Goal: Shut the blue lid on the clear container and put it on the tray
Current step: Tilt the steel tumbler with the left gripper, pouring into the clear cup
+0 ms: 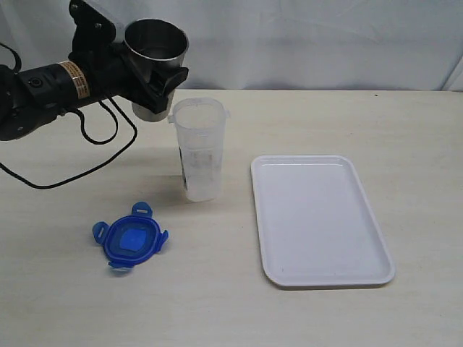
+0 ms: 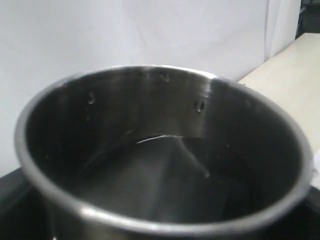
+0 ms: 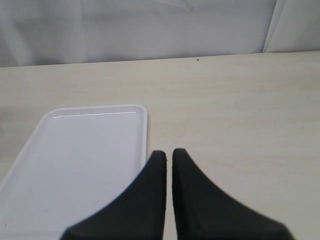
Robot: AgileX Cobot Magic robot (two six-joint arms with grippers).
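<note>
Zero steps done: left claw point(image 1: 158, 83) grips steel cup point(image 1: 155, 45) upper left, right claw point(image 3: 169, 159) clenched empty; blue lid point(image 1: 130, 239) needs grabbing.

The tapered steel cup point(image 1: 155, 45) in the left gripper point(image 1: 158, 81) gleams, polished; beside it, the tall clear plastic container point(image 1: 200, 152) looks glossy.

Upper left of the exterior view: the left arm point(image 1: 43, 90), a matte black cylinder banded by a tan label point(image 1: 74, 79) with dark print, a small round emblem beside it. Thin black cables point(image 1: 101, 142) loop below it. The right gripper point(image 3: 168, 156), in its wrist view, shows two smooth black fingers point(image 3: 150, 200) tapering to rounded tips.
</note>
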